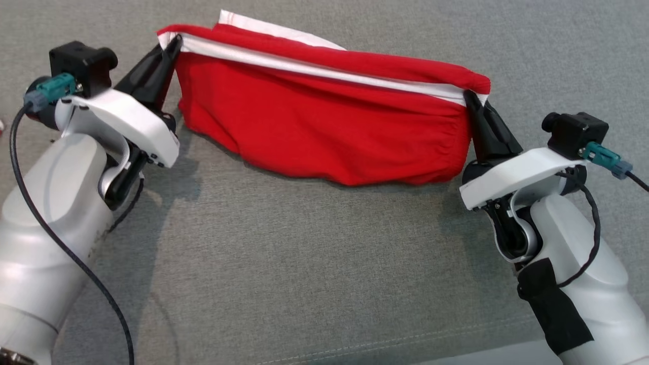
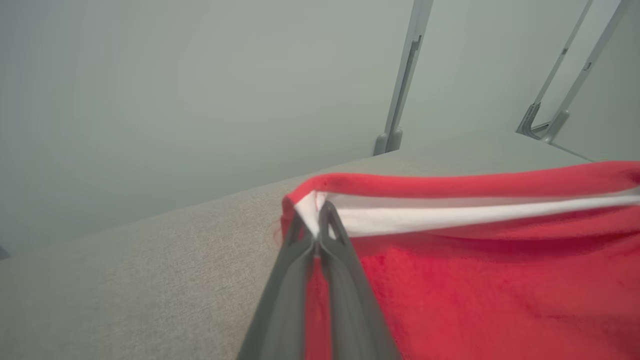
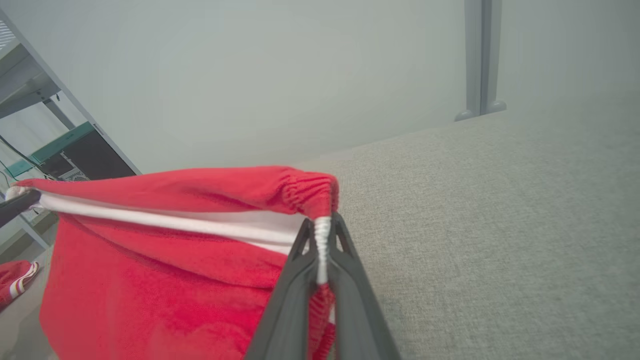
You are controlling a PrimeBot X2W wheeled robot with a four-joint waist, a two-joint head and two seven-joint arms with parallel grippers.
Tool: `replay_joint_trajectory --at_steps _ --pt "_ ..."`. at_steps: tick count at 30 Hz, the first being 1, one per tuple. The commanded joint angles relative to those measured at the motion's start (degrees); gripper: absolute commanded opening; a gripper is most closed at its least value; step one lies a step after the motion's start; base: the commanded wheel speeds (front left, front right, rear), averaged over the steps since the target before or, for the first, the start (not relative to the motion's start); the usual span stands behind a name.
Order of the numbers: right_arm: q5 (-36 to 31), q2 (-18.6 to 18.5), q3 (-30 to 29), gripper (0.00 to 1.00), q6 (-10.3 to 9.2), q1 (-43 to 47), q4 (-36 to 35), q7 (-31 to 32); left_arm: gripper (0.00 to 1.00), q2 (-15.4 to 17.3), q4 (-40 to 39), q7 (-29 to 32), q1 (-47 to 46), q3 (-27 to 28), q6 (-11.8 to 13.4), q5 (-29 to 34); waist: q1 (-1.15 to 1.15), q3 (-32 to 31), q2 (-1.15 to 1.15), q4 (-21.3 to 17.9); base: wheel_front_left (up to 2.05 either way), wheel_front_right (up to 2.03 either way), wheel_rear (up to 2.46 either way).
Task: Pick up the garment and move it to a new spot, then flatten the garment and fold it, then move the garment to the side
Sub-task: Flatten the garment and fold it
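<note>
Two corners of the garment (image 1: 324, 126) I hold pinched, left gripper (image 1: 174, 41) and right gripper (image 1: 469, 97), above grey surface (image 1: 304, 253); right wrist view adds shelving (image 3: 30, 95).

Grey fabric surface (image 1: 304, 263), metal posts (image 2: 400, 100)

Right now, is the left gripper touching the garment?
Touching: the left wrist view shows the left gripper shut on the garment at its white band.

No readable text or labels
</note>
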Motion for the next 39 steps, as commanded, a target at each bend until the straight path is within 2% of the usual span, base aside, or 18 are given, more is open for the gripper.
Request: replay_joint_trajectory --at_steps 1,7,14,17,18,19,20,21,27,39 --pt "-0.6 1.0 0.0 0.0 0.23 -1.3 -0.4 -0.8 0.0 2.1 1.4 -0.7 -4.7 1.6 0.1 1.3 0.0 3.5 0.0 -2.8 0.0 0.0 0.0" --pt "-1.5 2.6 -1.0 0.0 0.23 -4.2 0.1 -0.8 0.0 1.2 7.1 -0.7 -11.1 0.7 0.1 4.0 0.0 6.8 0.0 -4.7 0.0 0.0 0.0" --pt "-2.9 3.6 -3.5 0.0 0.23 -6.8 -0.6 -0.8 0.0 -1.3 15.3 -0.4 -18.5 -2.0 0.7 7.6 0.0 10.7 0.0 -6.6 0.0 0.0 0.0" --pt "-1.3 3.6 -1.6 0.0 0.23 -7.2 -1.5 -0.8 0.0 -1.8 17.5 -0.5 -20.1 -2.4 1.4 8.3 0.0 11.7 0.0 -7.1 0.0 0.0 0.0" --pt "-0.7 3.7 -1.1 0.0 0.23 -7.3 -1.8 -0.8 0.13 -2.0 18.0 -0.5 -20.4 -2.3 1.6 8.4 0.0 12.0 0.0 -7.2 0.0 0.0 0.0" --pt "-0.2 3.7 -0.7 0.36 0.23 -7.3 -2.1 -0.8 0.78 -2.2 18.4 -0.6 -20.5 -2.2 1.9 8.4 0.0 12.2 0.0 -7.3 0.0 0.0 0.0" --pt "-0.1 3.7 -0.5 0.78 0.23 -7.3 -2.3 -0.8 1.0 -2.4 18.9 -0.6 -20.6 -2.0 2.2 8.4 0.0 12.3 0.0 -7.3 0.0 0.0 0.0" --pt "0.0 3.7 -0.3 1.0 0.23 -7.3 -2.5 -0.8 1.0 -2.5 19.3 -0.6 -20.7 -1.9 2.6 8.5 0.0 12.4 0.0 -7.3 0.0 0.0 0.0" --pt "-2.8 3.7 -1.2 1.0 0.23 -6.1 -3.1 -0.8 1.0 -2.6 17.7 -0.7 -19.2 0.1 4.7 9.2 0.0 11.1 0.0 -6.4 0.0 0.0 0.0" --pt "-15.4 3.7 -14.1 1.0 0.23 3.3 -10.0 -0.8 1.0 -3.7 8.0 -0.7 -5.0 7.7 6.3 11.2 0.0 3.9 0.0 -3.2 0.0 0.0 0.0"
